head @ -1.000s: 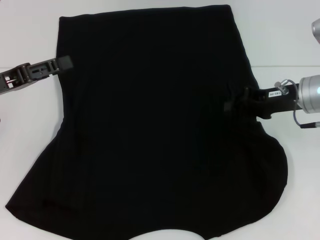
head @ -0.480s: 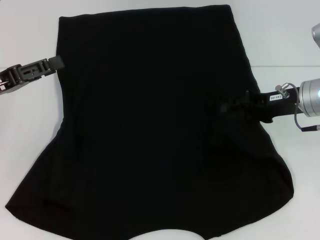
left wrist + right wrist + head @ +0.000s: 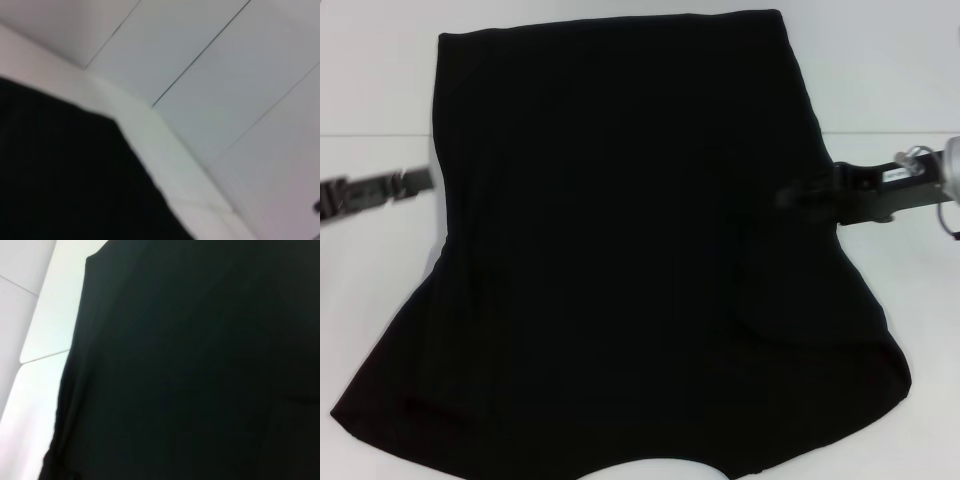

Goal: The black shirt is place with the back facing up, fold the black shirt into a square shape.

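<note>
The black shirt (image 3: 620, 250) lies flat on the white table (image 3: 370, 80), plain side up, with its sides folded in and its near part spreading wider. My left gripper (image 3: 418, 179) hovers just off the shirt's left edge, clear of the cloth. My right gripper (image 3: 798, 195) is over the shirt's right edge, and a folded flap lies below it. The shirt fills part of the left wrist view (image 3: 60, 175) and most of the right wrist view (image 3: 200, 365). No print shows.
White table surface shows to the left, right and behind the shirt. A seam line in the table (image 3: 880, 132) runs across in the upper third. The shirt's near edge runs out of the head view at the bottom.
My left gripper has drawn back left and nearer, off the shirt's edge. My right gripper has moved right and slightly farther. The cloth at the right has settled flatter and spread outward.
</note>
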Motion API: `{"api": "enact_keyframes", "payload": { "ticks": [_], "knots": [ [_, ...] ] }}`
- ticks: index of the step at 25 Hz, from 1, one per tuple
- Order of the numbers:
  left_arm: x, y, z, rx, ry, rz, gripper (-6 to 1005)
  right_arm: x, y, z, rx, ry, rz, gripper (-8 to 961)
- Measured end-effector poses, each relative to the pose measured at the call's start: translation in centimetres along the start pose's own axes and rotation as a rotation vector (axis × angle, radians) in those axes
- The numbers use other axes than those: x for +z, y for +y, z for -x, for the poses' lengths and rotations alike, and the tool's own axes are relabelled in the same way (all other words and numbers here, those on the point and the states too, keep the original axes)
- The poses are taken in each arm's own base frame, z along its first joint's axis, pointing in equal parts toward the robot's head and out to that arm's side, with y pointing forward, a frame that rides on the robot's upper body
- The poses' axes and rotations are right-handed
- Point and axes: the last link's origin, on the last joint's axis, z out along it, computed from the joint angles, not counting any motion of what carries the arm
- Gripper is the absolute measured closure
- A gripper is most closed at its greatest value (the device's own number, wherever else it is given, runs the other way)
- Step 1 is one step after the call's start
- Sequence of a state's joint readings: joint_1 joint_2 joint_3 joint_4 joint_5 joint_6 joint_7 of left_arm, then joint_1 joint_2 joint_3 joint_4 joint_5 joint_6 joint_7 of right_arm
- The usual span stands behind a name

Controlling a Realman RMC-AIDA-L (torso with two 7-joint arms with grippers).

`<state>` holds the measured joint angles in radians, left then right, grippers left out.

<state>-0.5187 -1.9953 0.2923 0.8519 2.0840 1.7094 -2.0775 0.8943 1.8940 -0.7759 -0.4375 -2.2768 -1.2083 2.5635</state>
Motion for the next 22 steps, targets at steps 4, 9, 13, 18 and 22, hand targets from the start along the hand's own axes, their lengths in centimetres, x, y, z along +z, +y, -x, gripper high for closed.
{"api": "enact_keyframes", "payload": {
  "ticks": [4, 9, 13, 18, 22],
  "knots": [
    [-2.4, -0.3, 1.2, -0.044, -0.148, -0.089, 418, -1.3, -0.9, 0.3, -0.042, 0.003, -0.023, 296],
    [-3.4, -1.1, 3.1, -0.124, -0.320, -0.193, 417, -2.2, -1.4, 0.5, -0.100, 0.027, -0.063, 314],
    [-3.6, -1.7, 4.0, -0.170, -0.379, -0.250, 417, -2.3, -1.4, 0.5, -0.110, 0.027, -0.068, 315],
    [-5.3, -2.5, 4.8, -0.225, -0.413, -0.347, 418, -2.1, -1.4, 0.3, -0.107, 0.030, -0.067, 315],
    [-5.8, -2.8, 5.4, -0.248, -0.444, -0.387, 418, -2.1, -1.6, 0.1, -0.098, 0.030, -0.067, 315]
  ]
}}
